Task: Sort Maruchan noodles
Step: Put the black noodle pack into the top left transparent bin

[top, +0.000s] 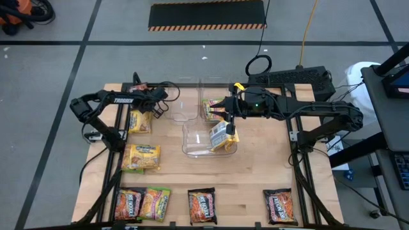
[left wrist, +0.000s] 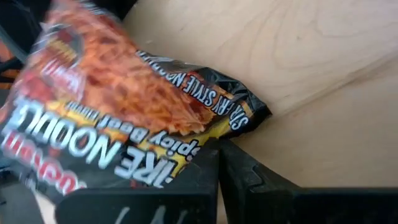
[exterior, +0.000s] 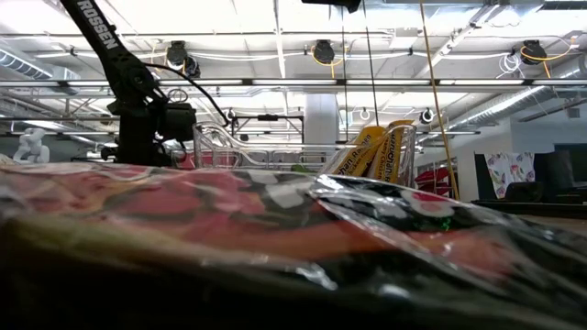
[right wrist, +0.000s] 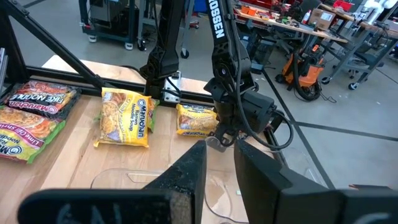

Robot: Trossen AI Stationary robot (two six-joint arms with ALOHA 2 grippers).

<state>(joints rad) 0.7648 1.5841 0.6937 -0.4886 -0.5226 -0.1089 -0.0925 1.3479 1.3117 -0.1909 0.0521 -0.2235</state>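
My left claw (left wrist: 217, 168) has its two dark fingers drawn together at the edge of a black packet (left wrist: 124, 118). The packet is crinkly, glossy plastic, flat and rectangular, printed with orange noodles. I seem to be pinching its rim, though the close view is blurred. That arm is folded over the back left corner of the pale wooden table (top: 255, 172), wrist bent low.

My right claw (right wrist: 219, 162) hangs with a gap between its fingers and nothing in them. The arm reaches in level from the right, above a clear, round-cornered plastic bin (top: 192, 144). Yellow packets (top: 221, 136) lean on edge inside the bin's right end.

Two more yellow packets (top: 141, 157) lie flat on the left side. A row of dark, red and lime ones (top: 203, 206) lies along the front edge.
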